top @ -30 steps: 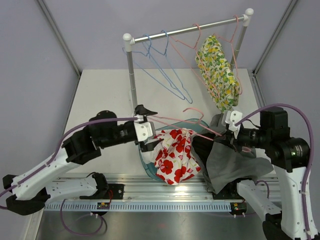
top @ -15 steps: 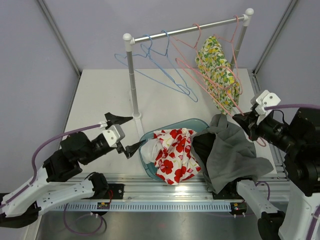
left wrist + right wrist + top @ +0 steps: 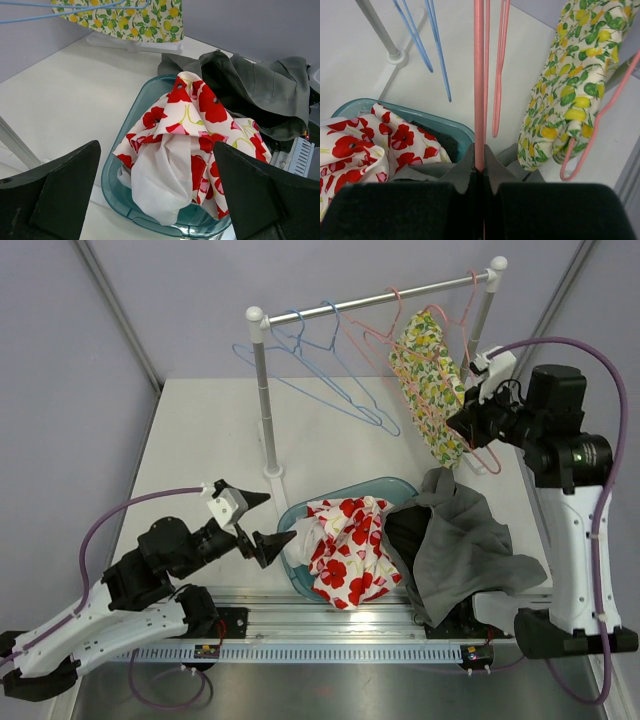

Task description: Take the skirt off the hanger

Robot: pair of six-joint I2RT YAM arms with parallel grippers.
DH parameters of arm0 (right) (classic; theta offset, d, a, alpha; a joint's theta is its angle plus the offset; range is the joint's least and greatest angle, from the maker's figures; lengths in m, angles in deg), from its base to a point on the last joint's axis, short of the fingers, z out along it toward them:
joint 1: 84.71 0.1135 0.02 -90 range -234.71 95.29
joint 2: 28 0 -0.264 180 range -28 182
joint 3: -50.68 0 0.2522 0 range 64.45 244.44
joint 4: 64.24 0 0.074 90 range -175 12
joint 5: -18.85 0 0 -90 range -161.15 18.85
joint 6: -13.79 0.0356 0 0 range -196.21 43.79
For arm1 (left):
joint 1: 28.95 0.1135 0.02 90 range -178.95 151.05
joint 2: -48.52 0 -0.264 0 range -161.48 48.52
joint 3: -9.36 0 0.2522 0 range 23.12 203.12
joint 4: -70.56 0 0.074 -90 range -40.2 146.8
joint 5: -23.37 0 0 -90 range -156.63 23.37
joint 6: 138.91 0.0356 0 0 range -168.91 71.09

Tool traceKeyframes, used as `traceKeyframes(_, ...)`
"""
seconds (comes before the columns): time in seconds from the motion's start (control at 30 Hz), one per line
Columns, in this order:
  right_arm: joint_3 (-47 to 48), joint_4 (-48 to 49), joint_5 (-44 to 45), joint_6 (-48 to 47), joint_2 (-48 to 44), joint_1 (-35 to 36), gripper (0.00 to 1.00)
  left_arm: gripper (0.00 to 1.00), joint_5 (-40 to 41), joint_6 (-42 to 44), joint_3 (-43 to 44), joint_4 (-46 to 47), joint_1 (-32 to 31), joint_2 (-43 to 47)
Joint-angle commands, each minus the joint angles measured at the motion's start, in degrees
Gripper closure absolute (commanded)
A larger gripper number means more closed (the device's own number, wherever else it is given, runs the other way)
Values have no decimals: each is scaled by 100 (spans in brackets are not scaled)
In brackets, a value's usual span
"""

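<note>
A red-poppy skirt [image 3: 345,540] lies bunched in the teal basin [image 3: 400,485], off any hanger; it also shows in the left wrist view [image 3: 200,115]. A lemon-print skirt [image 3: 432,390] hangs on a pink hanger at the right end of the rack. My right gripper [image 3: 462,420] is raised beside it, shut on the wire of an empty pink hanger [image 3: 479,75]. My left gripper [image 3: 265,520] is open and empty, just left of the basin, with its jaws spread towards the poppy skirt.
A grey garment [image 3: 460,540] drapes over the basin's right side and the table's near edge. Blue hangers [image 3: 320,370] hang at the left of the rack bar [image 3: 380,302]. The rack's left post [image 3: 265,410] stands behind the basin.
My right gripper has risen from beside the basin up to the rack, carrying the empty pink hanger. My left gripper has drawn back to the near left of the basin.
</note>
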Motion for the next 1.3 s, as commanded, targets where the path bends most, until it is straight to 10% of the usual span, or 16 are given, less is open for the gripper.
traceKeyframes(0.0,371,467,26,131,553,229,100,1,106,-412,-167,437,11,132)
traceKeyframes(0.27,1109,949,1167,490,1581,1415,100,1,142,-588,-370,481,11,247)
traceKeyframes(0.9,1945,599,1512,536,2752,1776,99,1,150,-773,-686,551,11,563)
traceKeyframes(1.13,1910,327,1424,360,2533,1776,64,1,80,-773,-677,621,11,510)
traceKeyframes(1.27,1700,177,1643,-401,1604,1768,23,1,45,-808,-660,499,11,554)
